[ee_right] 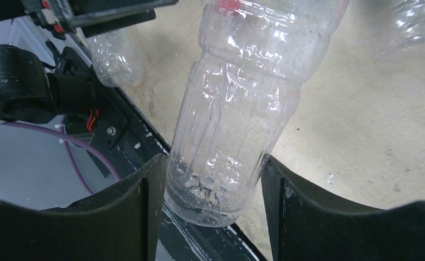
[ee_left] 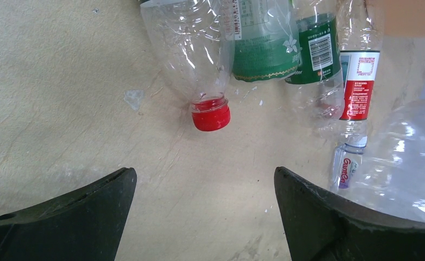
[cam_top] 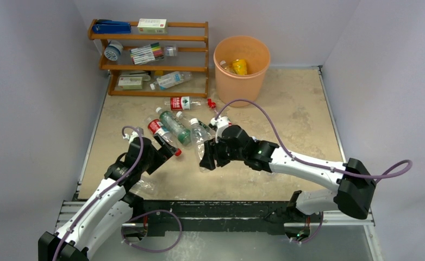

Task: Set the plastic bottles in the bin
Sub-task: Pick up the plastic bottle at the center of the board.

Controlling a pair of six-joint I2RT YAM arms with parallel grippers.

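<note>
Right hand (ee_right: pixel 211 166) grips 1 clear bottle (ee_right: pixel 243 109), well apart from the bin (cam_top: pixel 241 81); left hand (ee_left: pixel 205 182) is wide open, empty.

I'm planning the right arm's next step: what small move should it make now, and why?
Probably lift the right gripper straight up: its jaws press both sides of the clear bottle, so the grasp looks made, and other bottles lie close beside it on the way to the bin.
</note>
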